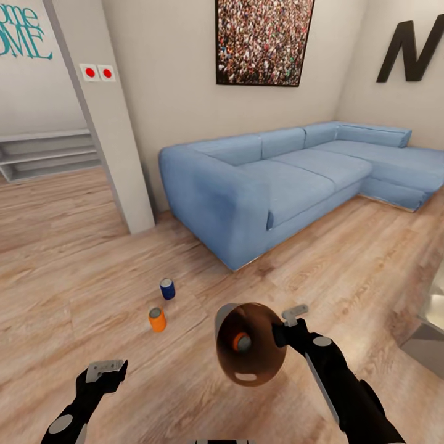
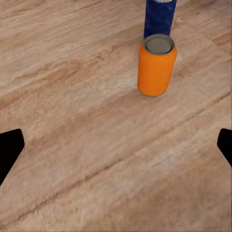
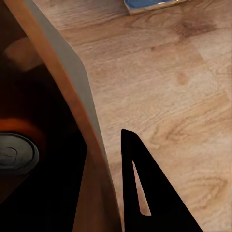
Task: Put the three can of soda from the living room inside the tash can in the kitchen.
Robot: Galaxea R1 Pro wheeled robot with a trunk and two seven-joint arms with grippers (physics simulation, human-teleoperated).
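Observation:
Two cans of soda stand on the wooden floor: a dark blue one (image 1: 167,288) (image 2: 159,17) and, just nearer me, an orange one (image 1: 157,319) (image 2: 156,65). My left gripper (image 1: 105,370) (image 2: 116,150) hovers open above the floor, short of the orange can, with nothing between its fingers. My right gripper (image 1: 287,327) (image 3: 104,183) is shut on the rim of the copper-brown trash can (image 1: 250,351) (image 3: 72,96), held tipped with its mouth toward me. Another orange can (image 1: 240,342) (image 3: 14,154) lies inside it.
This is the living room: a long light-blue corner sofa (image 1: 277,179) ahead, the crowd photo (image 1: 262,40) and black N (image 1: 413,49) on the walls. A white pillar (image 1: 105,123) stands at the left with low shelves (image 1: 49,154) beyond. A grey table corner (image 1: 431,320) sits at the right.

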